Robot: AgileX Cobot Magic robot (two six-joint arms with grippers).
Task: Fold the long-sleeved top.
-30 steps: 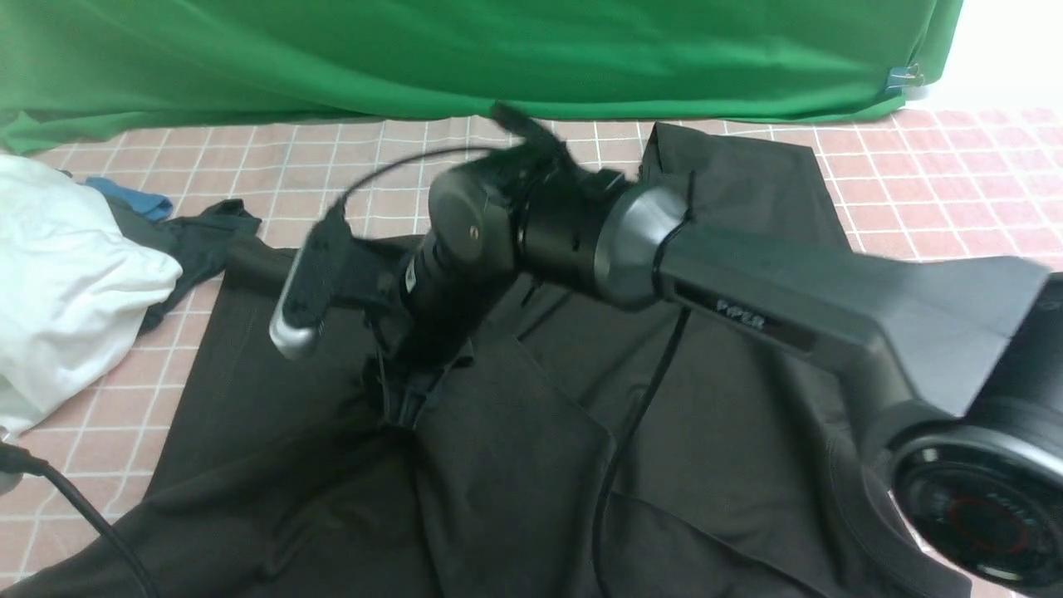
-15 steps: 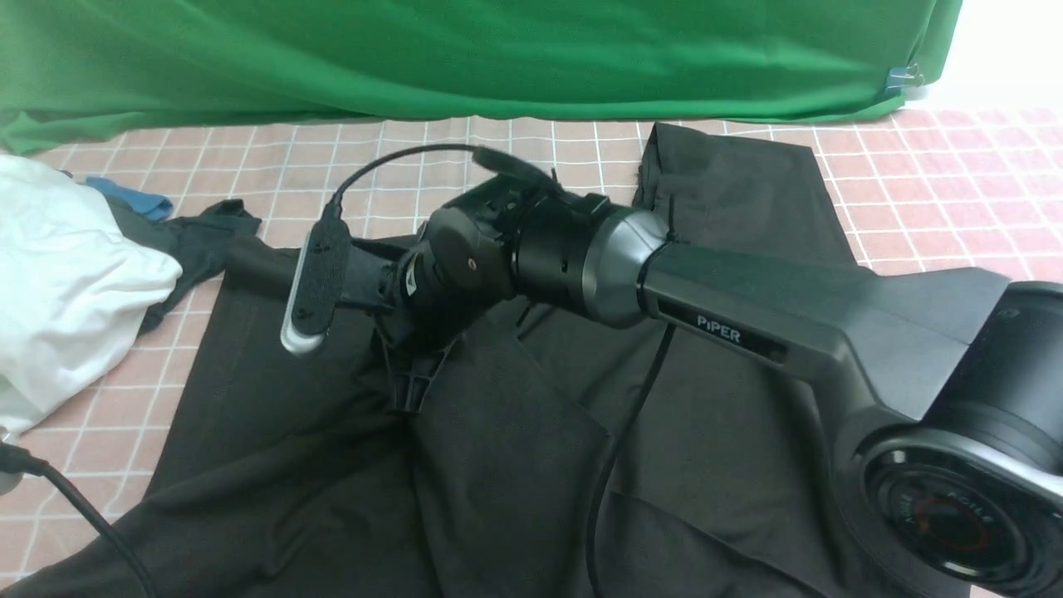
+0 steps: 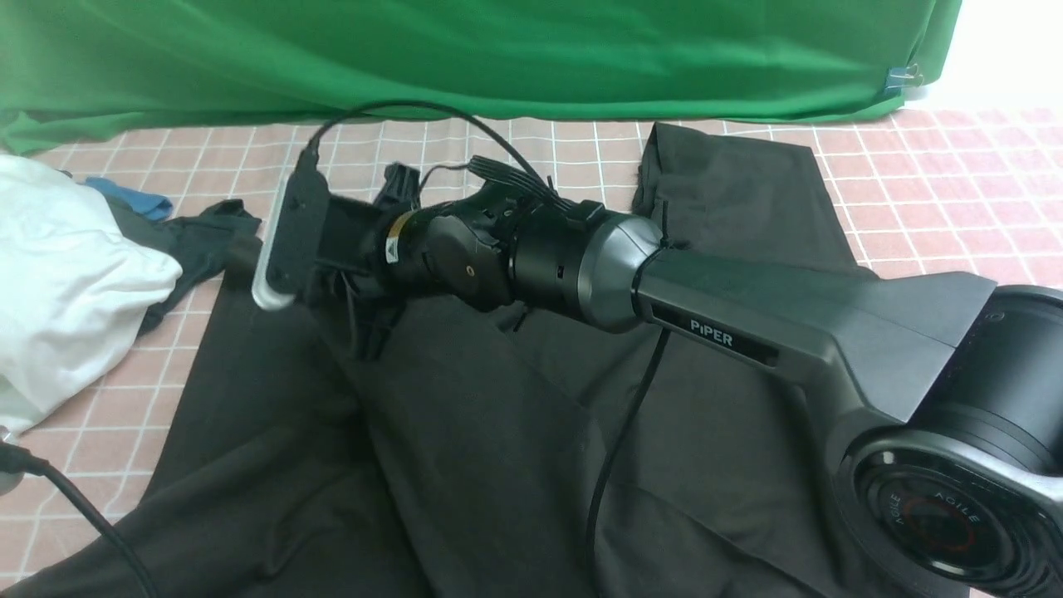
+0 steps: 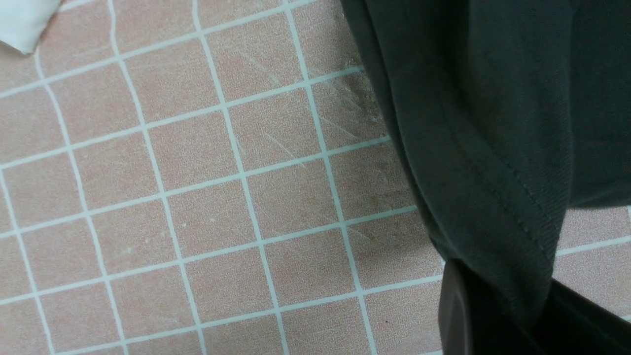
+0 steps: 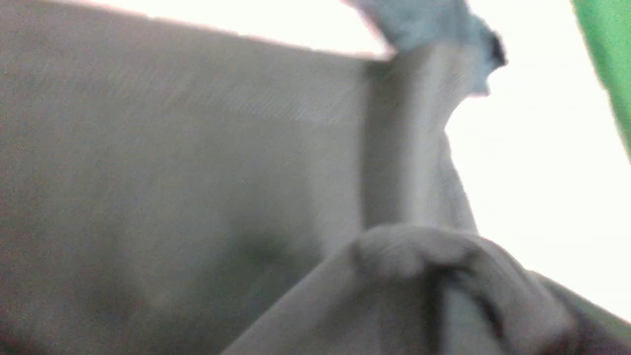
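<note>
1. Location of item: the long-sleeved top lies spread over the pink checked tabletop, covering most of the centre and near side. One panel reaches toward the green backdrop.

2. Change noted: over the last second the right gripper has risen from a low position on the cloth. It has travelled toward the robot's left and away from the robot, in the direction of the white cloth bundle.

3. Effect on cloth: the fabric under that gripper now stands in a raised peak with a ridge running down from it. A second ago it lay as a flat flap.

4. Right fingers: largely hidden in the front view and blurred in the wrist view. A bunched fold sits close before the wrist camera. Judged to be pinched closed on a layer of the top.

5. Left gripper: out of the front view. In its wrist view it is closed tight, with the stitched hem of the top running into it.

6. Meaning for task: judged that a fold is under way, with a lifted layer being carried across. The top is not yet folded.
</note>
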